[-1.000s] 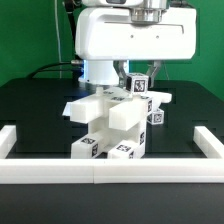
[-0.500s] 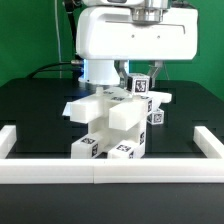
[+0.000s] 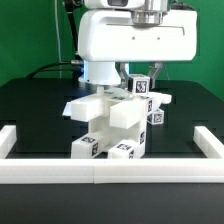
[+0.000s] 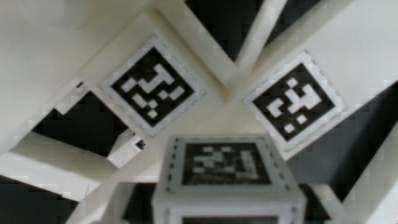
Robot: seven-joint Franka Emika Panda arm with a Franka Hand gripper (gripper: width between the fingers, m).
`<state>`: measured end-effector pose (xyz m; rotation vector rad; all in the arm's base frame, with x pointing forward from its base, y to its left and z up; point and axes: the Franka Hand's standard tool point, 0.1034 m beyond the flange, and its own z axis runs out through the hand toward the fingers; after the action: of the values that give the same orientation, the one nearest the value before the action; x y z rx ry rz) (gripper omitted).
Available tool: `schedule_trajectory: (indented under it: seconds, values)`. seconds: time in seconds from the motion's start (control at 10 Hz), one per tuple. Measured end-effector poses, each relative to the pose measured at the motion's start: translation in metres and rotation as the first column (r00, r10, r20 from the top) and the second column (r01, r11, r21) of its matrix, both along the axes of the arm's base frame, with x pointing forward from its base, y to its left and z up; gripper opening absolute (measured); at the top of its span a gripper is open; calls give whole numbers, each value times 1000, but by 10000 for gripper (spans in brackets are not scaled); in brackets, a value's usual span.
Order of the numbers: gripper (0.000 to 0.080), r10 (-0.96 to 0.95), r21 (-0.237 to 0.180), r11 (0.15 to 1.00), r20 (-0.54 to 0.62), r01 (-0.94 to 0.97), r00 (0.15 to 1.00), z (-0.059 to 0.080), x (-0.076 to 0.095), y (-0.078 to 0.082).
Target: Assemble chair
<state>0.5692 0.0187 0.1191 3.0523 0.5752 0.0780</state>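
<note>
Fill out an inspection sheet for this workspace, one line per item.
Surface: black table, fenced by a white border rail.
Job's things: chair partly joined, standing at the centre, tags showing.
Clutter: nothing seen.
Grippers: gripper sits over the chair and straddles its top tagged block; it grips the block.
Cables: dark cable behind, at the exterior view's left.
Surroundings: green backdrop.

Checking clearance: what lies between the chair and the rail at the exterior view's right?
A small tagged white block and bare black table, between chair and rail, in the exterior view.
</note>
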Motion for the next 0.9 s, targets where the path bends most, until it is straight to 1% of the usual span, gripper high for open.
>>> schedule_trajectory:
  seconds: [0.4,0.9]
  values:
    - [275,1,-3,1000,-5,-1,1000,-4,0,-1]
    - [275,-5,-9,1000,10,5,1000,-3,8,-11]
